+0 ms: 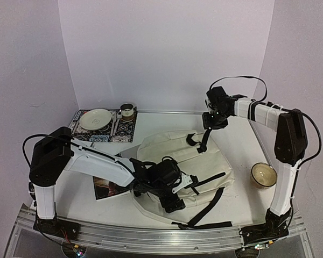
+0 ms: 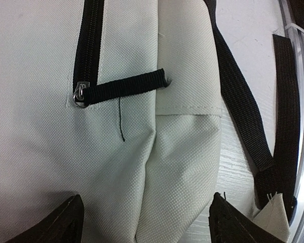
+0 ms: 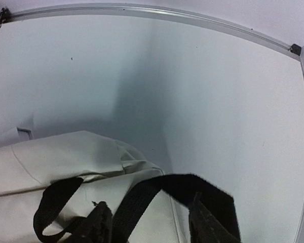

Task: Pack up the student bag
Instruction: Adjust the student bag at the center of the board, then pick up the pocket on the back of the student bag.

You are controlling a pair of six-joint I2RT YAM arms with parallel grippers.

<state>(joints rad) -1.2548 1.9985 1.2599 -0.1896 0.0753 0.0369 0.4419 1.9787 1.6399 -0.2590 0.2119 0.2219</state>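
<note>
My left gripper's [image 2: 147, 202] jaws gape over the cream fabric backpack [image 2: 30, 167], while the right gripper's [image 3: 149, 205] sit half-parted, so the black webbing handle [image 3: 177, 183] could snag.

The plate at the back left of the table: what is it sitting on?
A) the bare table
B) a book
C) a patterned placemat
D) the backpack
C: the white plate lies on a patterned placemat in the far left corner.

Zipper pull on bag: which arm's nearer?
Left. The left arm has its jaws over the student bag, zipper pull just ahead; right arm has its jaws at the far end, above the top handle.
</note>
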